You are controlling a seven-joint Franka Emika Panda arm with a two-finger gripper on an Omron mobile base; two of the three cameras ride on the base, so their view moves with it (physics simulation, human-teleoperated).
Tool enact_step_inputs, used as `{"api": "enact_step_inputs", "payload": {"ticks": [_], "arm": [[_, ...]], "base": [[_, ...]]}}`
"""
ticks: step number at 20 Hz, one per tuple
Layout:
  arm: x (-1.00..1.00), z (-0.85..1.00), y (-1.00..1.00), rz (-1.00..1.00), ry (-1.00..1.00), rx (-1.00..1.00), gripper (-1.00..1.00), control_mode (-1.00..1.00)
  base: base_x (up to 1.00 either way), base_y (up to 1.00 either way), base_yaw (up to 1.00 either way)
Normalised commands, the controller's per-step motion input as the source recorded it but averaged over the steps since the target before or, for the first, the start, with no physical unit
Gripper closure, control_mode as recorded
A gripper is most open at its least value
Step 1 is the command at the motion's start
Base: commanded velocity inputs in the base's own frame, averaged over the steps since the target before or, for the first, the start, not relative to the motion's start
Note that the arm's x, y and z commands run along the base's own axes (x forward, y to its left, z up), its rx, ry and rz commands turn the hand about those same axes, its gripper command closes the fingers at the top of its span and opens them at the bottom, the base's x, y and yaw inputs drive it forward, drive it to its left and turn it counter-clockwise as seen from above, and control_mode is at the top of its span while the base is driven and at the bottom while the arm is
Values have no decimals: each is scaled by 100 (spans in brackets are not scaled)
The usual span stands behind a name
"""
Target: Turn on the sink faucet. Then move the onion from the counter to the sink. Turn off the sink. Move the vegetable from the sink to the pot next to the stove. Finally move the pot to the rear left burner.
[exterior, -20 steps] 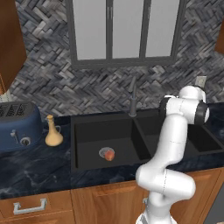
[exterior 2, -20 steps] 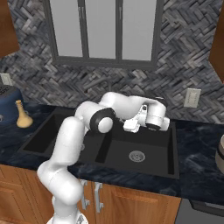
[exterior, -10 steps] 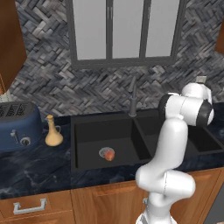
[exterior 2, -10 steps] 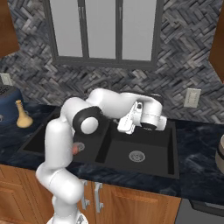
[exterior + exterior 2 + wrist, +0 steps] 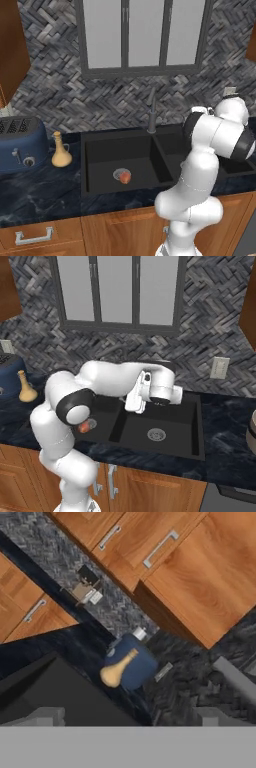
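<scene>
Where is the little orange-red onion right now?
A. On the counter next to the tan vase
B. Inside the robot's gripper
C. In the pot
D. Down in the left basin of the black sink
D, the onion lies on the floor of the sink's left basin by the drain, well apart from the tan vase on the counter.
</scene>
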Motion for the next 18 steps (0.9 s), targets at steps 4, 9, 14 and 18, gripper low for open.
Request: {"api": "enact_step_inputs", "payload": {"ticks": [4, 9, 14, 18], "arm": [[-58, 31, 48, 0, -12, -16, -100, -100], [-47, 38, 53, 0, -11, -18, -100, -100], [-32, 35, 57, 2, -7, -18, -100, -100], [-20, 23, 59, 5, -2, -19, -100, -100]], "base": [[0, 0, 0], [0, 0, 0], [0, 0, 0], [0, 0, 0]]}}
